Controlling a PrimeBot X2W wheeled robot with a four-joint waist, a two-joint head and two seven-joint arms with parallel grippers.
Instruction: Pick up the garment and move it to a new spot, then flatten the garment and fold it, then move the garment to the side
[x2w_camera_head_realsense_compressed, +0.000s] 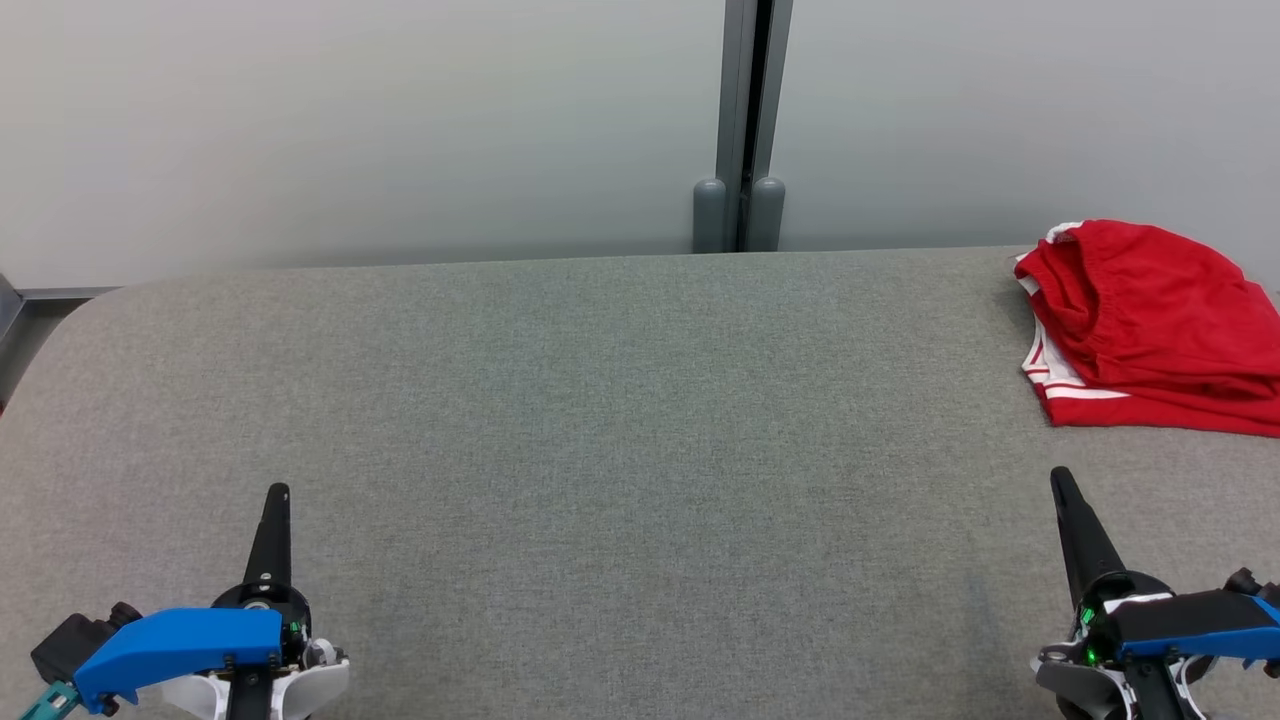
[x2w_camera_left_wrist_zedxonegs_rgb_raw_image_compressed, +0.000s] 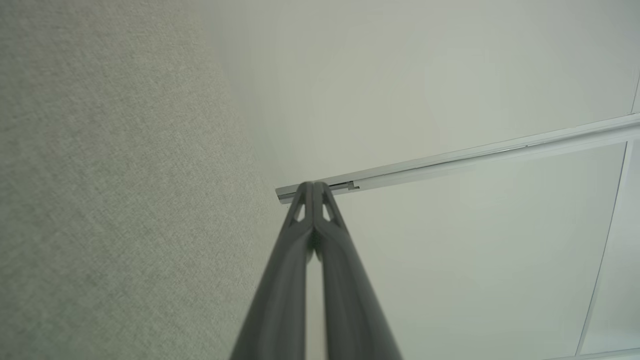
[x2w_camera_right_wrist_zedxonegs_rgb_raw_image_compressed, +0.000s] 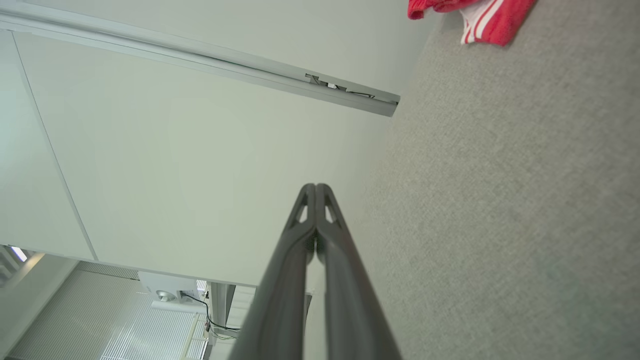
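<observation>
A red garment (x2w_camera_head_realsense_compressed: 1150, 325) with white stripes lies bunched and roughly folded at the far right of the grey fabric table (x2w_camera_head_realsense_compressed: 640, 420), partly cut off by the head view's right edge. Its striped corner (x2w_camera_right_wrist_zedxonegs_rgb_raw_image_compressed: 487, 22) appears at the top of the right wrist view. My left gripper (x2w_camera_head_realsense_compressed: 277, 492) hovers at the lower left, shut and empty, its fingertips pressed together (x2w_camera_left_wrist_zedxonegs_rgb_raw_image_compressed: 313, 186). My right gripper (x2w_camera_head_realsense_compressed: 1060, 476) is at the lower right, also shut and empty (x2w_camera_right_wrist_zedxonegs_rgb_raw_image_compressed: 315, 187), a short way in front of the garment and apart from it.
A pale wall with a grey vertical post (x2w_camera_head_realsense_compressed: 742, 125) stands right behind the table's far edge. The table's rounded left corner (x2w_camera_head_realsense_compressed: 90, 300) drops off beside a dark strip at the left.
</observation>
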